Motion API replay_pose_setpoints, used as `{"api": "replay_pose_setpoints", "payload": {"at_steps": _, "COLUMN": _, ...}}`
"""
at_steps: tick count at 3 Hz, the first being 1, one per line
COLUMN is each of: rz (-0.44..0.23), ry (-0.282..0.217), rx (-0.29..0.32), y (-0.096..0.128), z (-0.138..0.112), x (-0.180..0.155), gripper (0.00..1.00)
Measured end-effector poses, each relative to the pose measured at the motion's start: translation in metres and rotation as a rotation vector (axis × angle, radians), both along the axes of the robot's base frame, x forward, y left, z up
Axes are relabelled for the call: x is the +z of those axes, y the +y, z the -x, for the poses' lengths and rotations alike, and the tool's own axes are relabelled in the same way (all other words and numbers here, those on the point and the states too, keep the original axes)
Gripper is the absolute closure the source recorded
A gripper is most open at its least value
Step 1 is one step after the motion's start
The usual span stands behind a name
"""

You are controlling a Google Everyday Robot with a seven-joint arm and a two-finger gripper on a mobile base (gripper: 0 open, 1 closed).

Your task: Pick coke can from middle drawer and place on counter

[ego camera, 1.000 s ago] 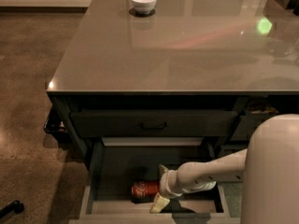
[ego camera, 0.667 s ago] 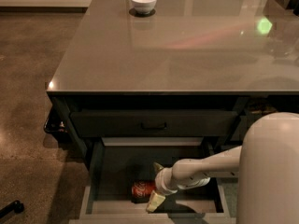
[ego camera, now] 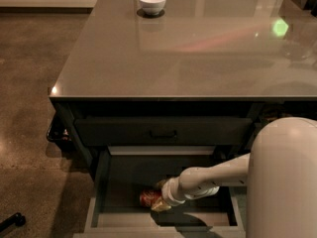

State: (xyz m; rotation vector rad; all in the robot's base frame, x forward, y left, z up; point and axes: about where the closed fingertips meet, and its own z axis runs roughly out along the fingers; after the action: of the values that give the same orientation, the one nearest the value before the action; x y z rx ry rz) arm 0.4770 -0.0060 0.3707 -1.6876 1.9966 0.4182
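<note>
Coke can (ego camera: 147,197) lying on its side on the floor of the open middle drawer (ego camera: 97,187), left of the drawer's centre and toward its front rim. The gripper (ego camera: 159,196) is inside the drawer at the can's right end, its pale fingers (ego camera: 161,207) set one behind and one in front of the can, spread somewhat wider than the can's body; whether either pad touches the metal cannot be told. Step in hand, as judged: securing the can. A sound grasp calls for both pads to reach past the rounded end onto the straight wall, closing evenly so the can does not roll toward the drawer's left wall, then a straight lift clear of the front rim. The white arm (ego camera: 218,175) enters the drawer from its right side. Just above the drawer sits a closed drawer with a black handle (ego camera: 163,132); above that, the counter (ego camera: 198,58), with a white bowl (ego camera: 152,1) at the edge farthest from the drawer
</note>
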Motion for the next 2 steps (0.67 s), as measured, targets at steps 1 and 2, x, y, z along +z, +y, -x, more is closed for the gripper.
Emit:
{"api": "replay_pose_setpoints", "payload": {"at_steps": 1, "rz": 0.0, "ry": 0.0, "rx": 0.0, "y": 0.0, "z": 0.0, "x": 0.0, "gripper": 0.65}}
{"api": "replay_pose_setpoints", "payload": {"at_steps": 2, "rz": -0.043, "ry": -0.02, "rx": -0.018, "y": -0.008, "z": 0.0, "x": 0.018, "gripper": 0.88}}
